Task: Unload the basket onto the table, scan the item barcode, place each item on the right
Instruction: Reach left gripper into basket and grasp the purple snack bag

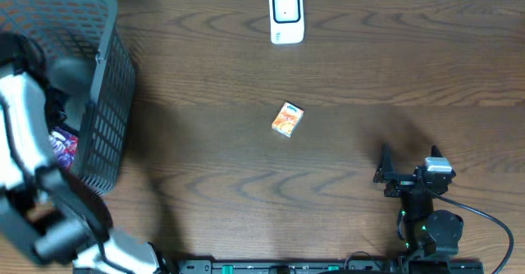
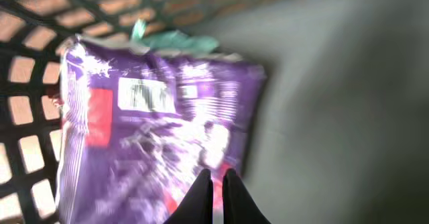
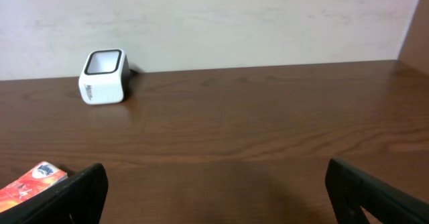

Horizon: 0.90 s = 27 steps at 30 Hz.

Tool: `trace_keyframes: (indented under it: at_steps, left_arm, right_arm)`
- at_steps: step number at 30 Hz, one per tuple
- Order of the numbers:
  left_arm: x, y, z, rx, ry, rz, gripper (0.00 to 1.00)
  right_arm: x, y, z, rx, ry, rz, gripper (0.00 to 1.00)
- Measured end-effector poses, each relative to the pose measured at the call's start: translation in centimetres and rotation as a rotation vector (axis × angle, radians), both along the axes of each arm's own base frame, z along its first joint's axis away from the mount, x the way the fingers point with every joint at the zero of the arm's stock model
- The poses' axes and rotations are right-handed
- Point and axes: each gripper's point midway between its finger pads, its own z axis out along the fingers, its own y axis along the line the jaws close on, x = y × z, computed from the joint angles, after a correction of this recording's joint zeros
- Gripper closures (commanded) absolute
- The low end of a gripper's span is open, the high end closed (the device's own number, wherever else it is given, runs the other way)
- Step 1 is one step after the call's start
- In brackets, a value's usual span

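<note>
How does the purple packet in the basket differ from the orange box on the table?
The purple packet sits inside the basket; the orange box lies on the open table. The left gripper is shut above the purple packet; nothing touches the orange box. The purple packet is a crinkly pouch with a barcode label showing; the orange box is a stiff carton, no barcode visible. Both are small packaged goods.

Purple pkt w/ red patch, grey lattice basket, white scanner, orange box, brown woodgrain table.
</note>
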Motion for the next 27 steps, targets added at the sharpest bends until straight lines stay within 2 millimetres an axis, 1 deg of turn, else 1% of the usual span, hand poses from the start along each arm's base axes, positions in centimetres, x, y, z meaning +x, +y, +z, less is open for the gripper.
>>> trace_keyframes:
  at_steps: [1,2,3,5,6,8,9,11,12,13,14,16,18,21,27]
  left_arm:
    - [0.3,-0.4,2.1,0.013,-0.074,-0.014,0.93]
    - [0.5,-0.9,4.8,0.032,-0.163,-0.033,0.93]
    - [0.5,-1.4,6.9,0.048,-0.229,-0.053,0.93]
    - [0.2,-2.1,9.7,0.075,-0.313,-0.077,0.91]
    - [-0.1,-2.5,11.0,0.085,-0.351,-0.088,0.76]
    - [-0.8,-3.1,12.9,0.107,-0.398,-0.098,0.37]
    - [-1.1,-3.3,13.4,0.116,-0.407,-0.104,0.26]
    - [-1.4,-3.4,13.6,0.122,-0.406,-0.105,0.20]
    - [-1.4,-3.3,13.4,0.118,-0.396,-0.102,0.18]
    - [-1.3,-3.2,12.8,0.113,-0.380,-0.102,0.14]
    - [-1.2,-3.1,12.2,0.103,-0.363,-0.101,0.13]
    - [-1.0,-2.9,10.0,0.073,-0.308,-0.101,0.12]
    - [-0.9,-2.6,7.1,0.034,-0.223,-0.093,0.12]
    - [-1.1,-2.0,3.2,0.012,-0.081,-0.076,0.12]
    - [-0.8,-1.2,-1.9,0.064,0.153,-0.086,0.11]
  right_arm:
    - [0.0,0.0,0.0,0.000,0.000,0.000,0.01]
    - [0.0,0.0,0.0,0.000,0.000,0.000,0.01]
    - [0.0,0.0,0.0,0.000,-0.001,0.000,0.01]
    - [0.0,0.0,0.0,0.000,-0.001,0.000,0.01]
    - [0.0,0.0,0.0,0.000,-0.001,0.000,0.01]
    - [0.0,0.0,0.0,0.000,0.000,0.000,0.01]
    - [0.0,0.0,0.0,0.000,0.000,0.000,0.01]
    - [0.0,0.0,0.0,0.000,0.000,0.000,0.01]
    - [0.0,0.0,0.0,0.000,0.000,0.000,0.01]
    - [0.0,0.0,0.0,0.000,0.000,0.000,0.01]
    - [0.0,0.0,0.0,0.000,0.000,0.000,0.01]
    - [0.0,0.0,0.0,0.000,0.000,0.000,0.01]
    - [0.0,0.0,0.0,0.000,0.000,0.000,0.01]
    - [0.0,0.0,0.0,0.000,0.000,0.000,0.01]
    - [0.0,0.0,0.0,0.000,-0.001,0.000,0.01]
